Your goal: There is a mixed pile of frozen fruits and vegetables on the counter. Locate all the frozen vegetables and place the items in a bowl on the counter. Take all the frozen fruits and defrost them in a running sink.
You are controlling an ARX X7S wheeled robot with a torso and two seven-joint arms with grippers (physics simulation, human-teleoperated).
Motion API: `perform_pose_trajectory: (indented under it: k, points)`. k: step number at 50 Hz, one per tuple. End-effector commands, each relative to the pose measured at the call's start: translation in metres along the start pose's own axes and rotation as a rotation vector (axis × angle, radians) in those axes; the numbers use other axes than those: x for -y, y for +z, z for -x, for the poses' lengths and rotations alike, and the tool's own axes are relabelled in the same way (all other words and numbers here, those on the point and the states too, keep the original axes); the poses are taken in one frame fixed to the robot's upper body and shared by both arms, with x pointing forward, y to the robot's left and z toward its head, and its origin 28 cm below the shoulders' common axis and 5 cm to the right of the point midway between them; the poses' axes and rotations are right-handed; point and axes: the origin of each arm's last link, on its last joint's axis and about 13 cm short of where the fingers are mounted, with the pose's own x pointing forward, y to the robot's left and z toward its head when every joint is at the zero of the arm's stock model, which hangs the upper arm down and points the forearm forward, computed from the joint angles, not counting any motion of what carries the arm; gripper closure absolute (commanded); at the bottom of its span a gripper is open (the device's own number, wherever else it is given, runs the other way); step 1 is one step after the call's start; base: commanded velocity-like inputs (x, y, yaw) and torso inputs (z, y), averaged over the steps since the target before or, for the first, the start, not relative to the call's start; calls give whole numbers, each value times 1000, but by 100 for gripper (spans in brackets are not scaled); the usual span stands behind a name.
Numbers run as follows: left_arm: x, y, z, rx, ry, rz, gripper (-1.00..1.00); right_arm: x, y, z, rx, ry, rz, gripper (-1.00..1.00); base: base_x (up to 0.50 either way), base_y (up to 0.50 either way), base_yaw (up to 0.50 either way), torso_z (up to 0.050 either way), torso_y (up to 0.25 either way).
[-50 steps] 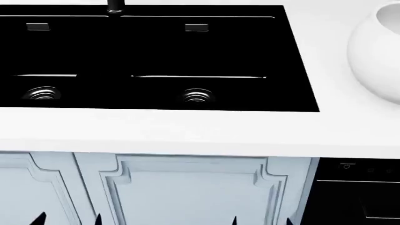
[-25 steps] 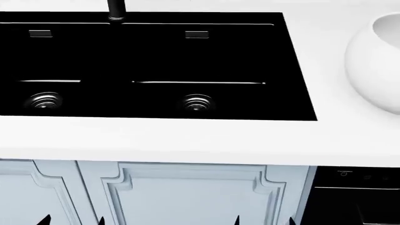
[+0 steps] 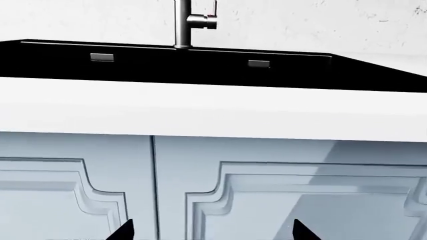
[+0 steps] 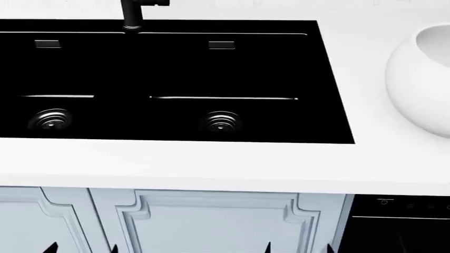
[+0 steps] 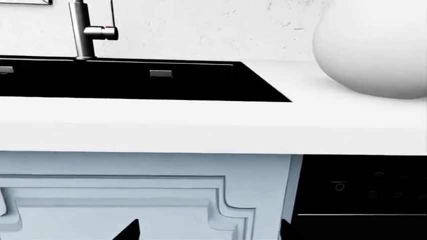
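- You have the sink [image 4: 168, 79] square in front of you in the head view: a glossy black double basin sunk into the counter [image 4: 211, 163], with one round steel drain [image 4: 52, 119] in the left basin and another drain [image 4: 222, 122] in the right.
- The dark tap [image 4: 134, 13] rises from the back rim of the sink, about over the divide between the basins; your left wrist view shows it as a metal column [image 3: 183, 22] against the pale wall.
- None of the fruit or the green vegetable shows in any of your three views, so you cannot tell from here where they lie.
- The white bowl [image 4: 422, 74] stands on the counter to the right of the sink, apart from its rim and cut off by the picture's edge; your right wrist view catches its rounded wall [image 5: 373, 45] too.
- Below the counter's front edge you see the pale blue panelled cabinet doors [image 4: 211, 221], and to their right a black appliance front [image 4: 397, 221].
- Your left gripper [image 3: 212, 232] hangs low before the cabinet doors, its two dark fingertips standing well apart with nothing between them.
- Your right gripper [image 5: 208, 231] is likewise low before the doors, tips spread and holding nothing.
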Motion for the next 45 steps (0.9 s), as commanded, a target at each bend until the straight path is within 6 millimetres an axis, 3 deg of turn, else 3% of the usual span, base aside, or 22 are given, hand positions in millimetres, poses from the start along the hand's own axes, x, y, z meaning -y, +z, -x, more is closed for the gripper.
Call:
perform_pose_trajectory:
  k: [1, 45]
  points:
    - [1, 3, -2, 26, 24, 4, -100, -1, 0, 2, -2, -4, 9, -100, 0, 0, 0, 0, 0]
    - [2, 4, -4, 27, 20, -1, -100, 0, 0, 1, -2, -13, 9, -100, 0, -497, 0, 0, 0]
